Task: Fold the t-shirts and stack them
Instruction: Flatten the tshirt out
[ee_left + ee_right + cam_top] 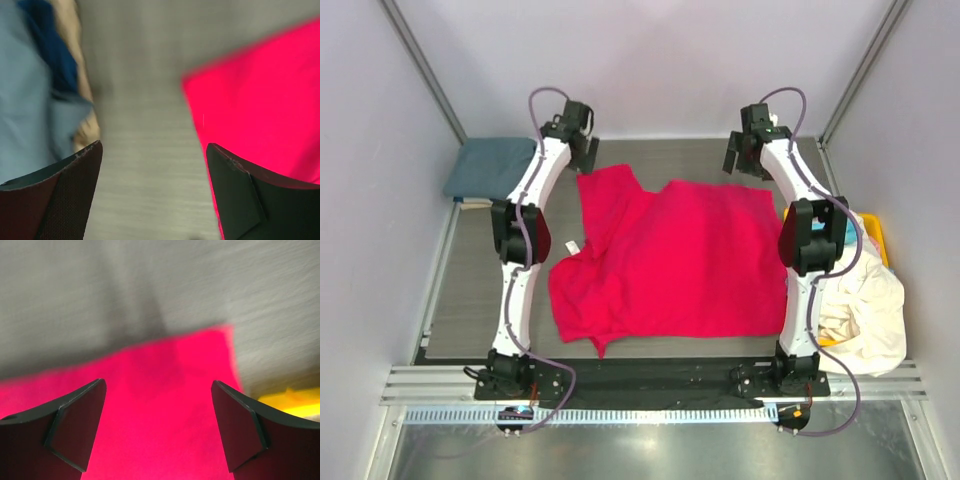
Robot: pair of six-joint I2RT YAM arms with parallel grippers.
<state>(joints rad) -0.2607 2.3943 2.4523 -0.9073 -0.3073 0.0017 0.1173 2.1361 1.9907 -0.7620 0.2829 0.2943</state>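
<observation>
Across the middle of the table you have the red-pink t-shirt spread out, rumpled and partly doubled over along its left side, where a small white tag shows. Your left gripper hovers over bare table just beside the shirt's far left corner, jaws wide apart with nothing between them. Your right gripper hovers over the shirt's far right corner, jaws likewise apart and empty. Left of the red-pink shirt, clear of it, the slate blue-grey t-shirt lies folded with tan cloth beneath. Right of the red-pink shirt, a cream-white t-shirt spills over the yellow bin.
</observation>
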